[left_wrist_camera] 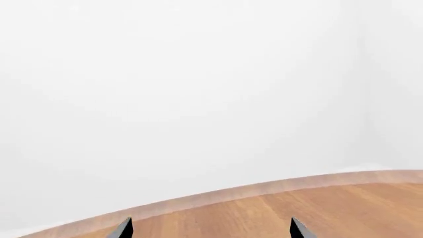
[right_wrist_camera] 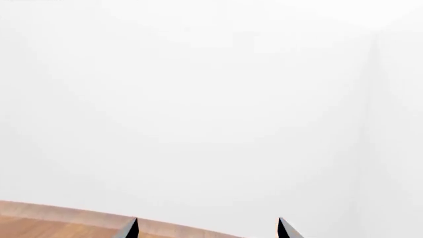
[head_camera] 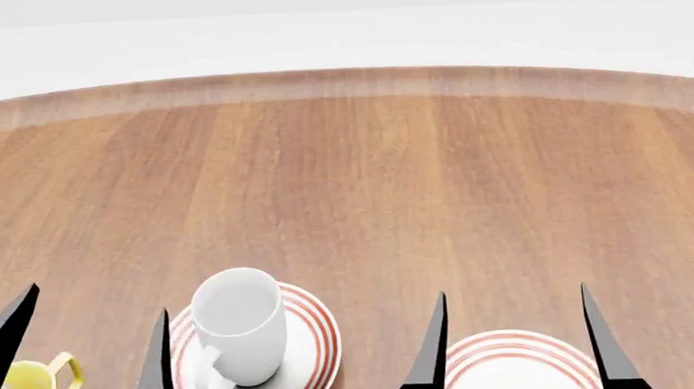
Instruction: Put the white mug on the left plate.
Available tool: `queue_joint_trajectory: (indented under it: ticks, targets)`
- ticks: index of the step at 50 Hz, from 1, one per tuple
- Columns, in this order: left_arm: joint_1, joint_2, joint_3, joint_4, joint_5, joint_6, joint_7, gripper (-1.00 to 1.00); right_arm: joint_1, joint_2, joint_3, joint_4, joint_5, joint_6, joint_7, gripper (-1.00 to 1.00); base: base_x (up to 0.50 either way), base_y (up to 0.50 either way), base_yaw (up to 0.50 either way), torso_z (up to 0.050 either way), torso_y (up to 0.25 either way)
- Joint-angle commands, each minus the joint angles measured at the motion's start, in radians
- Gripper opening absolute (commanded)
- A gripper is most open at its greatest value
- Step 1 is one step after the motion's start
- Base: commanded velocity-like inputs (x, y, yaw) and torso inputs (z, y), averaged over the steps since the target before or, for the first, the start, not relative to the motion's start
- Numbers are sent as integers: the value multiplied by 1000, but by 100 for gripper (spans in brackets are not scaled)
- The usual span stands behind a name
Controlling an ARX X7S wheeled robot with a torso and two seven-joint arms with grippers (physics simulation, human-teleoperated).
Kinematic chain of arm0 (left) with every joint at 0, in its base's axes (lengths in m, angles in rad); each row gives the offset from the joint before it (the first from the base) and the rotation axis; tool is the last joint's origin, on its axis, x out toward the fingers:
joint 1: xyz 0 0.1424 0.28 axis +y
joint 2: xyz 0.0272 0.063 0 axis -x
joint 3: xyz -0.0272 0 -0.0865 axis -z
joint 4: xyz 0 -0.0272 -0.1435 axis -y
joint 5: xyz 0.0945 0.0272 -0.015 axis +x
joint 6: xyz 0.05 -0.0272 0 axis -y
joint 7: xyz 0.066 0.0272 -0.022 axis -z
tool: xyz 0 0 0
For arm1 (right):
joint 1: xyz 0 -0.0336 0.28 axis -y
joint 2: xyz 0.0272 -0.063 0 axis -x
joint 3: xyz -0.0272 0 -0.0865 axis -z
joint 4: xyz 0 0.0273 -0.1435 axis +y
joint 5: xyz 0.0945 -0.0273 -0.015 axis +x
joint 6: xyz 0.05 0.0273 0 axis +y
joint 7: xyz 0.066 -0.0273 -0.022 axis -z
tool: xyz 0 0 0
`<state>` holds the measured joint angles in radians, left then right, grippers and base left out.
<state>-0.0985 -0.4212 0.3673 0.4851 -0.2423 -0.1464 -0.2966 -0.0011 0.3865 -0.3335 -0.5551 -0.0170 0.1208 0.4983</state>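
In the head view the large white mug (head_camera: 237, 323) stands upright on the left plate (head_camera: 308, 344), a white plate with red rings, its handle toward the near edge. My left gripper (head_camera: 87, 337) is open and empty, its fingers to the left of the mug and plate. My right gripper (head_camera: 514, 324) is open and empty, its fingers above the second ringed plate (head_camera: 516, 364). The left wrist view shows only my left gripper's (left_wrist_camera: 211, 229) two spread fingertips over bare table. The right wrist view shows my right gripper's (right_wrist_camera: 206, 229) spread fingertips against the wall.
A small mug with a yellow inside and handle (head_camera: 39, 382) stands at the near left edge, between the left fingers. The round wooden table (head_camera: 359, 185) stretches far ahead to a white wall (head_camera: 339, 34).
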Motion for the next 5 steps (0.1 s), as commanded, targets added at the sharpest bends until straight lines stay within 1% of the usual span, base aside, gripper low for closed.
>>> queue_joint_trajectory:
  ticks: [1, 5]
  targets:
    - [17, -10, 3, 46, 1, -9, -11, 100, -6, 4, -2, -8, -2, -4, 5, 100, 0, 0, 0, 0, 0]
    - [15, -10, 5, 42, 3, -5, -11, 100, -9, 7, 0, -17, -1, -1, 6, 100, 0, 0, 0, 0, 0]
